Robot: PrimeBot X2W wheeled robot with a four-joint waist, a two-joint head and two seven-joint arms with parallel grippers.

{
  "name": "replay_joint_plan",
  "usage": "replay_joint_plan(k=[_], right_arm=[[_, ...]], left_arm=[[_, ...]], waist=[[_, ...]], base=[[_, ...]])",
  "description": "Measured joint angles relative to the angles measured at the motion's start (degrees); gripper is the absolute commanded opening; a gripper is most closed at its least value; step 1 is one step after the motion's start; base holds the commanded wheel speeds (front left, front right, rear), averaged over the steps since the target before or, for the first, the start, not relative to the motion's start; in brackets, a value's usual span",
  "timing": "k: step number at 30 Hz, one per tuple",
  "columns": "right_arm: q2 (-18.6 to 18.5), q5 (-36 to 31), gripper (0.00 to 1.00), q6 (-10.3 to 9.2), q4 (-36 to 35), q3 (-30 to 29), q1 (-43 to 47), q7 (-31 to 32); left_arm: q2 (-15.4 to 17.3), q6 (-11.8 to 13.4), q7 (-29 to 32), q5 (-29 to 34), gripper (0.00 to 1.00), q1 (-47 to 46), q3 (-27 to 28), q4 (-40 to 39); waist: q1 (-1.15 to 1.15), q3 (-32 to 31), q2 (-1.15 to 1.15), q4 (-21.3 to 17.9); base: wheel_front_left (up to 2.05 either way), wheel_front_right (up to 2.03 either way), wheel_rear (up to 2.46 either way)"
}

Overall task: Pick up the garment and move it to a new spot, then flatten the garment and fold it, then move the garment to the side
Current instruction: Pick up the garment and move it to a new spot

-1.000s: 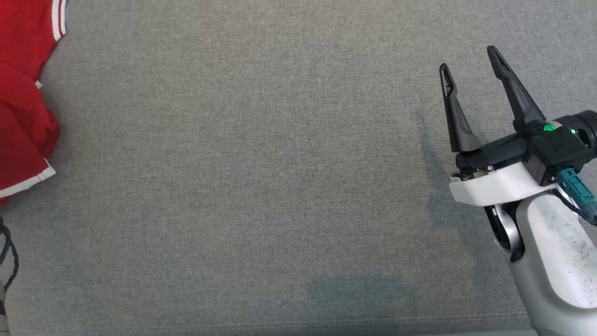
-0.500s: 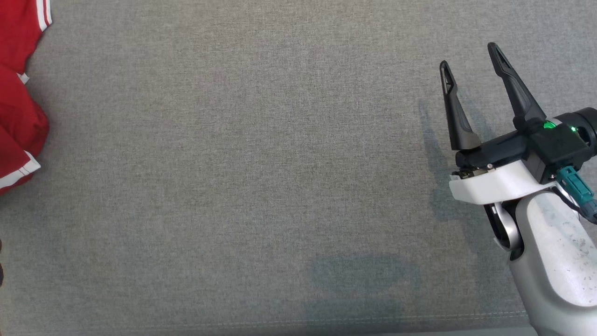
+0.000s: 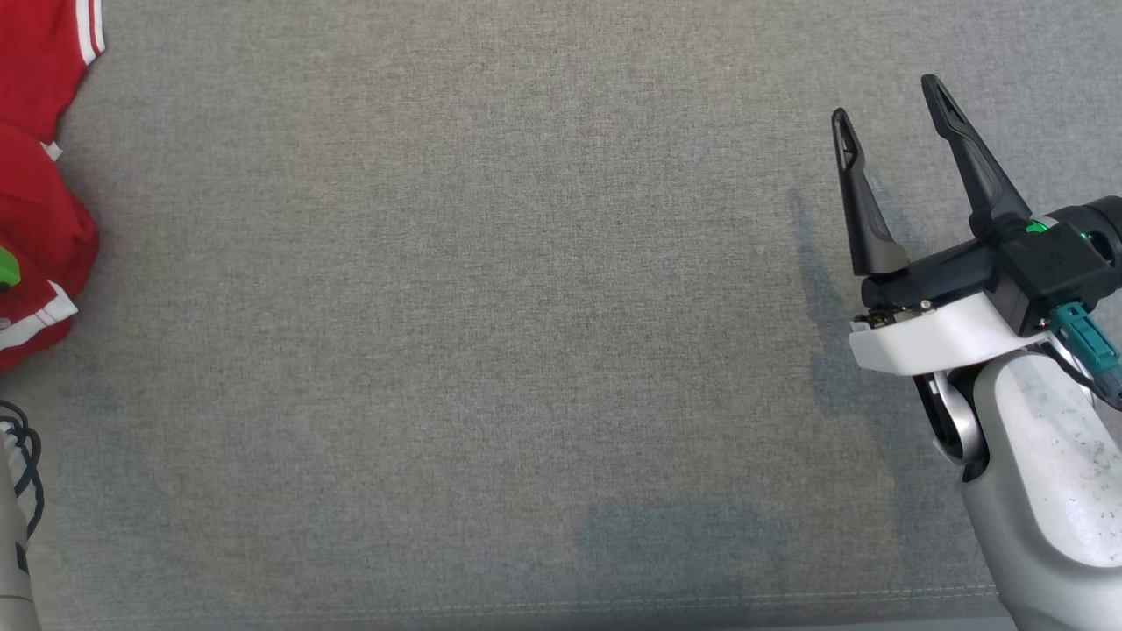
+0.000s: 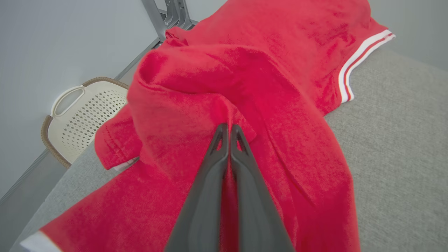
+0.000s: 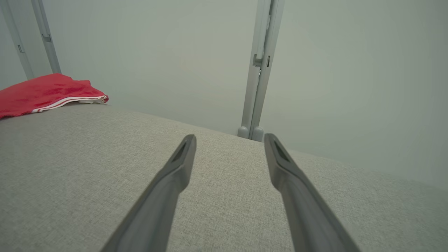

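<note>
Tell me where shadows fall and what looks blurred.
Head view: soft light; the right gripper throws a faint shadow on the grey woven fabric surface. Left wrist view: the left gripper, shut on the red garment with white-striped trim, blurs toward the lens. Right wrist view: finger bases blurred.

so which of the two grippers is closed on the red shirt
The left gripper, shut on a fold of the red shirt; the right gripper is open and empty.

My head camera looks straight down on the grey surface (image 3: 491,333). My left wrist camera sits close over the garment (image 4: 280,87); my right wrist camera skims low, sharing that garment far left of my right hand (image 5: 230,138).
</note>
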Motion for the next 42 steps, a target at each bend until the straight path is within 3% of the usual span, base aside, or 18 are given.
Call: replay_joint_plan(k=[6, 27, 36, 42], right_arm=[[0.1, 0.2, 1.0, -0.37, 0.7, -0.1, 0.0, 0.0], [3.9, 3.1, 1.0, -0.42, 4.2, 0.7, 2.8, 0.0], [5.1, 3.6, 1.0, -1.02, 4.9, 0.5, 6.5, 0.0], [5.2, 4.0, 1.0, -1.52, 5.0, 0.4, 8.5, 0.0]], left_arm=[[-0.8, -0.2, -3.4, -0.5, 0.0, -1.4, -0.4, -0.4], [-0.6, -10.3, -12.2, 2.0, 0.0, -5.4, -8.5, -6.9], [-3.7, -12.3, -12.2, 0.8, 0.0, -6.2, -11.8, -12.7], [-9.1, -12.7, -11.0, -2.0, 0.0, -6.1, -14.5, -15.6]], waist=[[0.0, -1.9, 0.0, 0.6], [-0.01, -13.9, 0.0, 2.2], [-0.01, -19.0, 0.0, -1.2], [-0.01, -21.1, 0.0, -4.8]], base=[[0.0, 0.0, 0.0], [0.0, 0.0, 0.0], [0.0, 0.0, 0.0], [0.0, 0.0, 0.0]])
